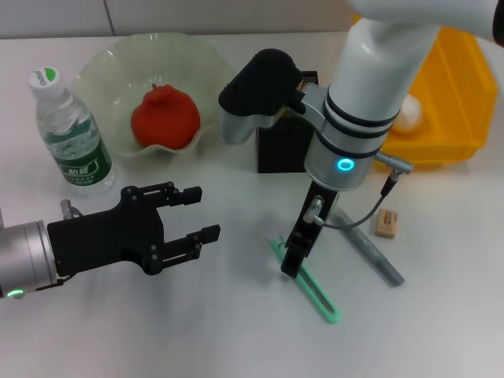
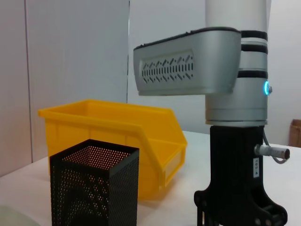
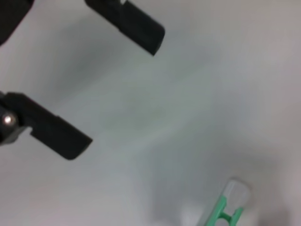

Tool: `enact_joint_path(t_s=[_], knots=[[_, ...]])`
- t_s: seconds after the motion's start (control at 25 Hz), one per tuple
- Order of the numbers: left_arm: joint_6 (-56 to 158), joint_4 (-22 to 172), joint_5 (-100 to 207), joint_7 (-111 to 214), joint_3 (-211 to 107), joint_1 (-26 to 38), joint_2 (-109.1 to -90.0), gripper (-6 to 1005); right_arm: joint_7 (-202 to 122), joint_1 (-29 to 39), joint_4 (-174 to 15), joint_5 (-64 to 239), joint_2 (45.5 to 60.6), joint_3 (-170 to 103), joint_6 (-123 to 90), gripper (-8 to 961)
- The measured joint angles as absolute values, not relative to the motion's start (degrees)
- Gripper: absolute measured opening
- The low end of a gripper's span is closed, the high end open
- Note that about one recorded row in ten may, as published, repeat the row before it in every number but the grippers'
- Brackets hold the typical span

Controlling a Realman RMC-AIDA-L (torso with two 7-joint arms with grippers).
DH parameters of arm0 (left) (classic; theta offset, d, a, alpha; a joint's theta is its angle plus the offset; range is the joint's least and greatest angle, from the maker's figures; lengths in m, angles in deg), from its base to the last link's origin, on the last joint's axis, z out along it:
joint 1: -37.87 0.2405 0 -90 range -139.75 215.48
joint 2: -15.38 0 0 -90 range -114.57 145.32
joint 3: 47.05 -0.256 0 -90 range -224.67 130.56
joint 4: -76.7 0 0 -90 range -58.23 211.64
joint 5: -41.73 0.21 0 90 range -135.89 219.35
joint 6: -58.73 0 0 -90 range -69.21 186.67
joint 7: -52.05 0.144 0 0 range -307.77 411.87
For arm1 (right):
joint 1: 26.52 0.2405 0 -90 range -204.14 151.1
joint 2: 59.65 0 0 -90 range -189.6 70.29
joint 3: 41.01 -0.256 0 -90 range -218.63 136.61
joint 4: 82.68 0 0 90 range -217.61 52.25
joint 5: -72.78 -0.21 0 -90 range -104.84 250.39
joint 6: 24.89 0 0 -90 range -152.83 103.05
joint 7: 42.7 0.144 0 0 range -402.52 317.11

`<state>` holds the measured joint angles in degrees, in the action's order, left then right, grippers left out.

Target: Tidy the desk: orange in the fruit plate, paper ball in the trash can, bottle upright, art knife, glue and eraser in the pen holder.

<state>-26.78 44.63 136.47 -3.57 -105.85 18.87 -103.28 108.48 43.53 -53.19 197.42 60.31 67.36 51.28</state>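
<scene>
Head view: right gripper (image 1: 293,261) hanging over the desk (image 1: 236,331), near the art knife (image 1: 309,285) (jaw state hard to tell), with glue (image 1: 370,252) and eraser (image 1: 387,222) just beside; left gripper (image 1: 206,213) hovering, jaws spread wide. Left wrist view: showing pen holder (image 2: 94,186) before trash can (image 2: 122,134). Right wrist view: showing knife tip and the right gripper's fingers spread apart.
</scene>
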Motion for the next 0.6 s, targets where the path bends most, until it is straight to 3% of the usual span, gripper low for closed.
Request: enact_joint_path(t_s=[0.6], knots=[[-26.8, 44.9, 136.5, -3.6, -105.9, 18.8, -103.37, 604, 108.6, 43.7, -53.1, 195.7, 60.31, 69.5, 50.4, 665]])
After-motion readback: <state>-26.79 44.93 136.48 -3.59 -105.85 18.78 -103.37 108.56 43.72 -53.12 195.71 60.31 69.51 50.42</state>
